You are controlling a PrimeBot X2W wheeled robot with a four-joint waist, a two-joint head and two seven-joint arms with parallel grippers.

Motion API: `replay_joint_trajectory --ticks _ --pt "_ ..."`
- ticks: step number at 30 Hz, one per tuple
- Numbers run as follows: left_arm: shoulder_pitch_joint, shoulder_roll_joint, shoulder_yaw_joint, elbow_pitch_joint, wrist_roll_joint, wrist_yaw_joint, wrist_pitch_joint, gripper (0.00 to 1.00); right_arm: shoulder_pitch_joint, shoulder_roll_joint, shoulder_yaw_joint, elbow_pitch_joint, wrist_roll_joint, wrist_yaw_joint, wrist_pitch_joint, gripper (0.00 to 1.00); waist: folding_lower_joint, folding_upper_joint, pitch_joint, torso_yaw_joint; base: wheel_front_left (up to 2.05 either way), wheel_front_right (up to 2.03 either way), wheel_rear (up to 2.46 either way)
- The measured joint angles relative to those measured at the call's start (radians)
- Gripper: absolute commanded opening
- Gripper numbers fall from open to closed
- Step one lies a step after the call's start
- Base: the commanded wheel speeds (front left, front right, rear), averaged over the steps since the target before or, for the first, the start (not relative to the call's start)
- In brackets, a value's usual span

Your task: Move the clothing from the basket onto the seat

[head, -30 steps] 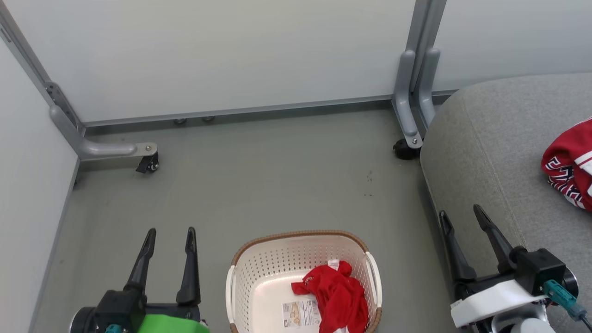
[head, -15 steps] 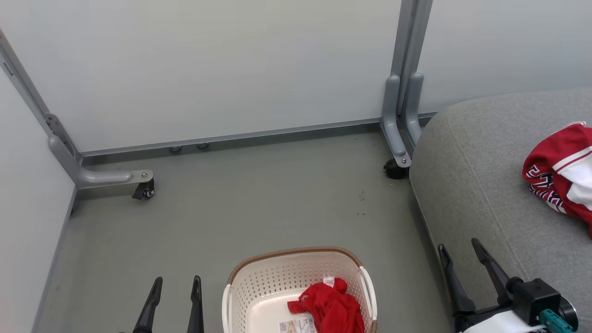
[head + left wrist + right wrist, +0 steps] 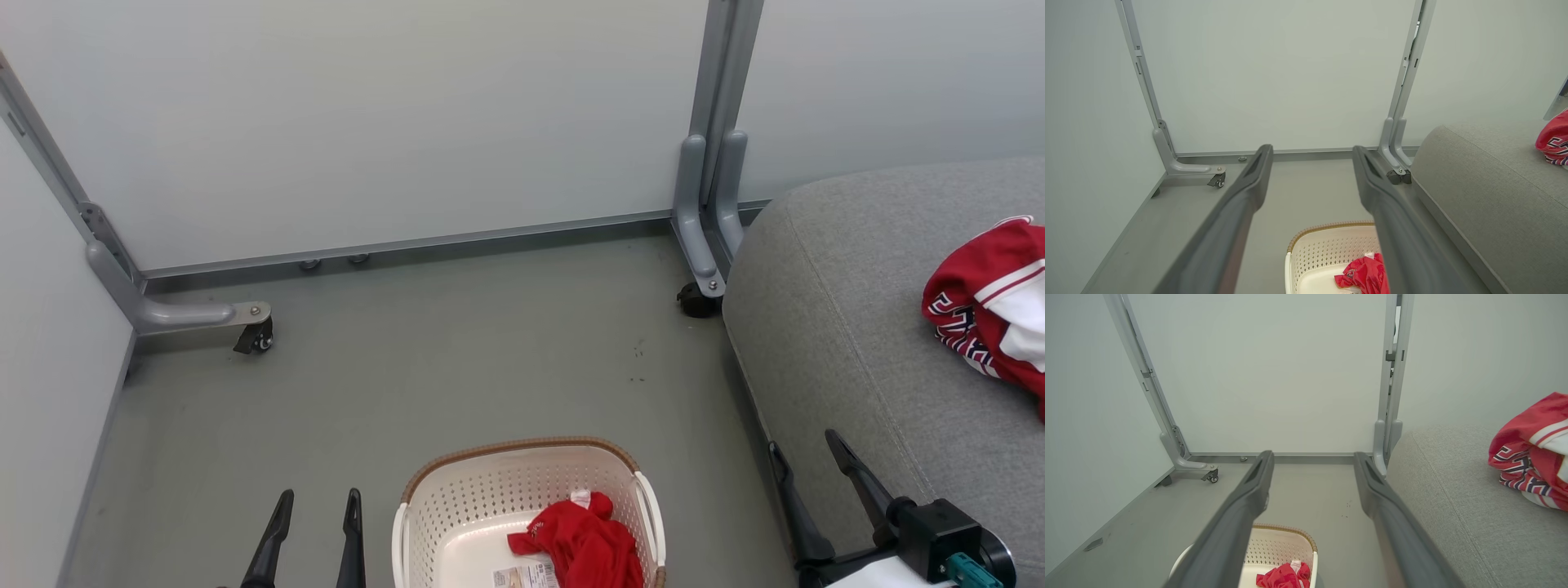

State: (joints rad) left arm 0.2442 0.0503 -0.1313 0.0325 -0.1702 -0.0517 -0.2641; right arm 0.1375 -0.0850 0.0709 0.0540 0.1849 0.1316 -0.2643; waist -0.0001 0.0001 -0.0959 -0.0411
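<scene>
Left end effector (image 3: 319,500) and right end effector (image 3: 802,443) both empty, fingers apart, flanking the basket (image 3: 522,446) holding the red shirt (image 3: 584,543) (jersey (image 3: 992,310) lies on the seat (image 3: 849,343), beyond the right one).

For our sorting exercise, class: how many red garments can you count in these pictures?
2. A plain red shirt lies crumpled in the basket on the floor; a striped red jersey lies on the grey seat, to the right. Others may be hidden beyond the frame.
</scene>
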Motion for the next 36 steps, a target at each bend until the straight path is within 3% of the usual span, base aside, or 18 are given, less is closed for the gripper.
replay_joint_trajectory --ticks 21,36 --pt "-0.007 0.0 -0.01 0.012 -0.002 -0.001 0.0 1.0 0.0 -0.002 -0.008 -0.003 -0.001 0.0 0.0 1.0 0.0 0.0 0.02 -0.006 0.0 0.0 0.0" --pt "-0.062 0.0 -0.048 0.027 -0.007 -0.007 0.0 1.0 -0.026 -0.005 -0.018 -0.022 -0.009 0.0 0.0 1.0 0.0 0.0 0.118 -0.004 0.0 0.0 0.0"
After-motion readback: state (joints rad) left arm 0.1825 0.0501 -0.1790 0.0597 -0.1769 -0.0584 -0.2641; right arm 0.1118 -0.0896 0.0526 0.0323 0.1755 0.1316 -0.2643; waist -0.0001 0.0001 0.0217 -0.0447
